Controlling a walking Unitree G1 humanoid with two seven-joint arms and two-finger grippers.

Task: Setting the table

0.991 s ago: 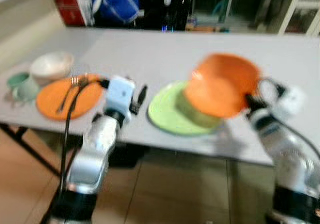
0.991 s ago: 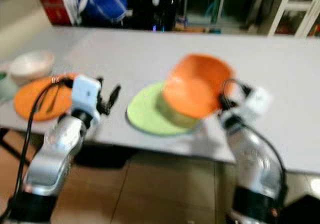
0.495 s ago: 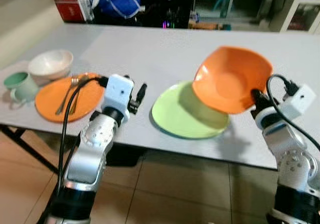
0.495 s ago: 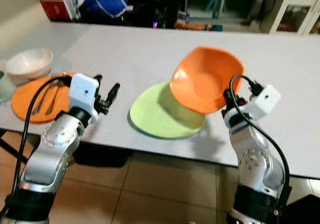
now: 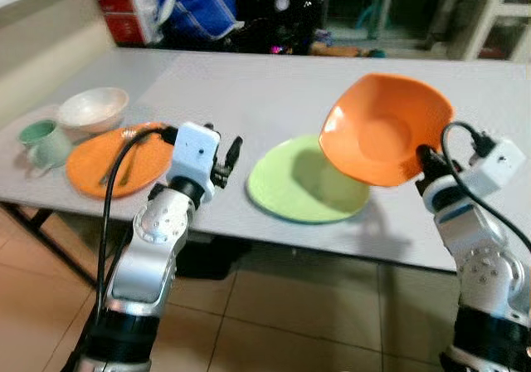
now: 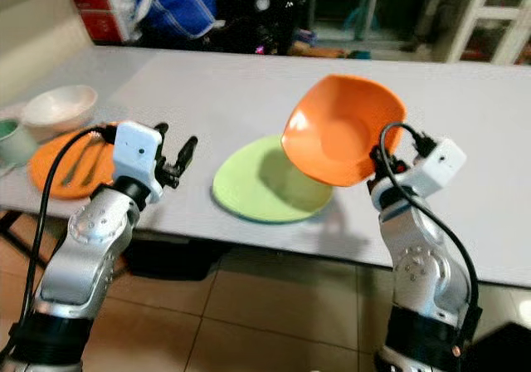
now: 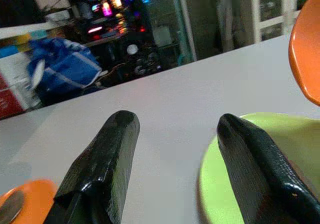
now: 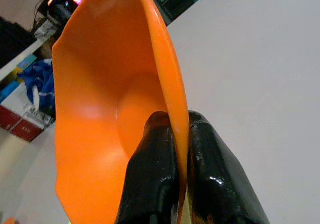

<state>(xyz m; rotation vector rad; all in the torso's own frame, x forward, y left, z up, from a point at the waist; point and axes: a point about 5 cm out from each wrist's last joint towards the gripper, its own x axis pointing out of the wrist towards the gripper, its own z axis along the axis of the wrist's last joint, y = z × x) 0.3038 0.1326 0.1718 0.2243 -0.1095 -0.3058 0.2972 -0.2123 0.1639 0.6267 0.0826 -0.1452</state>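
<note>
Left eye view first: the orange bowl (image 5: 385, 129) is held up in the air, tipped on edge with its hollow facing the camera, pinched at its rim at about 4 o'clock by the right gripper (image 5: 425, 161). The green plate (image 5: 308, 189) lies flat on the grey table (image 5: 249, 90), down at about 8 o'clock from the bowl, partly under it. That's the relation the next move probably hangs on: the bowl has to be tilted level and lowered onto the table to the right of the plate, and the right arm is clearly the nearer one. The left gripper (image 5: 231, 156) is parked between the green plate and the orange plate (image 5: 120, 159), which carries a fork (image 5: 119, 149), with a white bowl (image 5: 93, 108) and a green mug (image 5: 44, 142) at about 10 o'clock from it.

Right eye view: same layout.

Left wrist view: the jaws are spread wide, nothing between them, and the green plate's edge is seen just past one finger.

Right wrist view: the jaws are pressed together on the bowl's thin rim, one finger (image 8: 152, 179) inside, one outside.
</note>
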